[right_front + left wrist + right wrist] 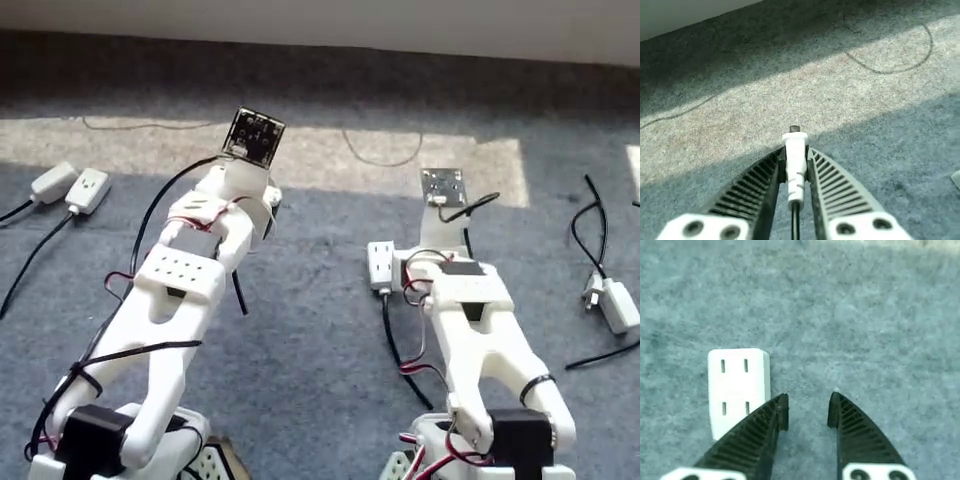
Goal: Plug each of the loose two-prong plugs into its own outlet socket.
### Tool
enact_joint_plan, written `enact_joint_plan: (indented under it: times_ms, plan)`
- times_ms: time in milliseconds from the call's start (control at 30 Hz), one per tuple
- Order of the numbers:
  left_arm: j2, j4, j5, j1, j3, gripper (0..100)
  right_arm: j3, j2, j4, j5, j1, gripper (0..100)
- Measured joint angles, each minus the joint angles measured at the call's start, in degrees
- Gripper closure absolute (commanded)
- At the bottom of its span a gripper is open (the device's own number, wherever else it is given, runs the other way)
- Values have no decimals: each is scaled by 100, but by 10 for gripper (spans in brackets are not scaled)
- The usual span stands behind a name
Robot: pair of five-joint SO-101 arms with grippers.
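The left gripper (795, 151) is clamping a white two-prong plug (795, 172). The right gripper (808, 404) is hovering, fingers apart, beside a white outlet block (737, 385).

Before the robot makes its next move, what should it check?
1. Left hand shut on the plug: ok.
2. Plug's tip pokes out in front: ok.
3. Right hand open and empty: ok.
4. Socket block slots face up: ok.
5. Plug lined up with a socket: not ok, it points at carpet.
6. Plug's cord free of snags: cannot tell.
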Motion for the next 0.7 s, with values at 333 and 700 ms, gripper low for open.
enact_joint_plan:
  times_ms: [333,700]
  plan:
    - [1020,2479,237,932,-2374,994,527,-431,-563,-1275,695,857]
    - [5451,7165,818,1732,-8818,994,440,352,-897,-1363,993,857]
